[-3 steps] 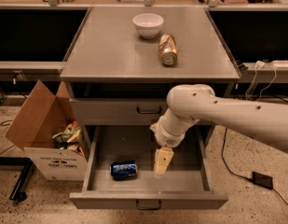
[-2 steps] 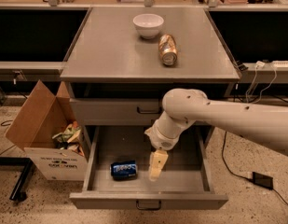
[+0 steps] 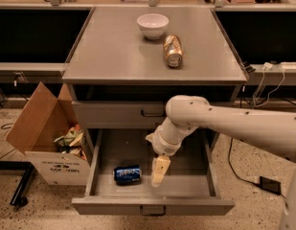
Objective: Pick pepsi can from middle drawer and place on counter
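The pepsi can (image 3: 127,174), blue with white lettering, lies on its side on the grey floor of the open middle drawer (image 3: 190,188), toward its front left. My gripper (image 3: 158,174) points down inside the drawer, just to the right of the can and apart from it, holding nothing. The white arm reaches in from the right. The counter (image 3: 114,51) is the grey cabinet top above.
A white bowl (image 3: 153,25) and a gold-tan can (image 3: 173,50) lying on its side are on the counter. A closed upper drawer front (image 3: 119,113) sits above the open one. An open cardboard box (image 3: 44,138) with rubbish stands on the floor at the left. Cables run at the right.
My gripper has moved left across the drawer, closer to the pepsi can. The can has not moved.
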